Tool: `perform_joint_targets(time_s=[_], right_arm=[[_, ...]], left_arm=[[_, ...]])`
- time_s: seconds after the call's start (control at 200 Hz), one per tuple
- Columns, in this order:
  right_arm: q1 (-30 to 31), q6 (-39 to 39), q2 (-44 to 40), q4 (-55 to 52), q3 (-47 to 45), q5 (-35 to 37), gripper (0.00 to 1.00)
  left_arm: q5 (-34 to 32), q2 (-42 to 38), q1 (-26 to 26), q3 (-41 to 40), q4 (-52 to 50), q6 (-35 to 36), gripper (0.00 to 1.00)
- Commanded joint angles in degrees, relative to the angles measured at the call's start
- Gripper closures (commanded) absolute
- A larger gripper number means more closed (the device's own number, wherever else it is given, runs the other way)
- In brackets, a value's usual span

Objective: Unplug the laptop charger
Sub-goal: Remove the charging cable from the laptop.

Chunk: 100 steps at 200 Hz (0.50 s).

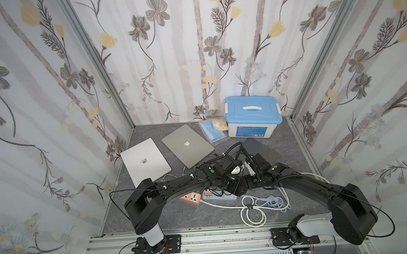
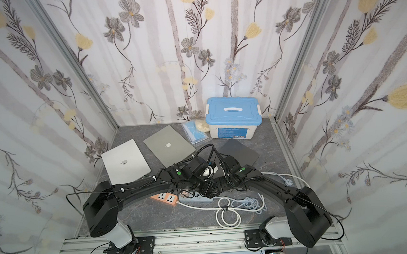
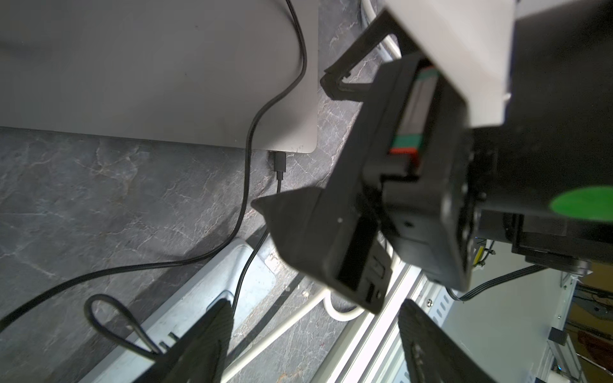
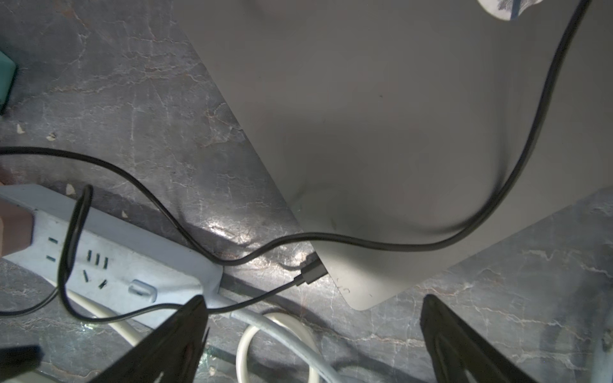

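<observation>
Charger plug (image 4: 311, 272), a small stiff nub in the dark grey laptop (image 4: 398, 132) edge near its corner, probably wants pinching on the hard shell, not the floppy cable (image 4: 398, 244); right gripper (image 4: 313, 315) and left gripper (image 3: 315, 318) both gape empty nearby.

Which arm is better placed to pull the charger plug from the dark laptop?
Likely right: right gripper open, charger plug centred ahead of it at the laptop edge; left gripper sits farther off.
</observation>
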Motion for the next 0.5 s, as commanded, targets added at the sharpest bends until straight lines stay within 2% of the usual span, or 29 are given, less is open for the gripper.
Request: perform_joint_targets(time_s=[0.0,0.38,0.495], right_arm=[[-0.48,0.53,1.95,3.51,1.44,0.9,0.0],[-3.95,-5.46,15.01,5.93,8.51,-1.56,0.0],[-3.96,-6.99,18.27,4.8,10.72,-1.12,0.0]], left_arm=[[-1.02,1.67,-0.46,0.66,-0.29,2.24,0.2],[-2.04,6.83,-0.86,0.34,1.34,2.65,0.2],[-2.96,7.52,-1.85,0.49,0.66,3.5,0.25]])
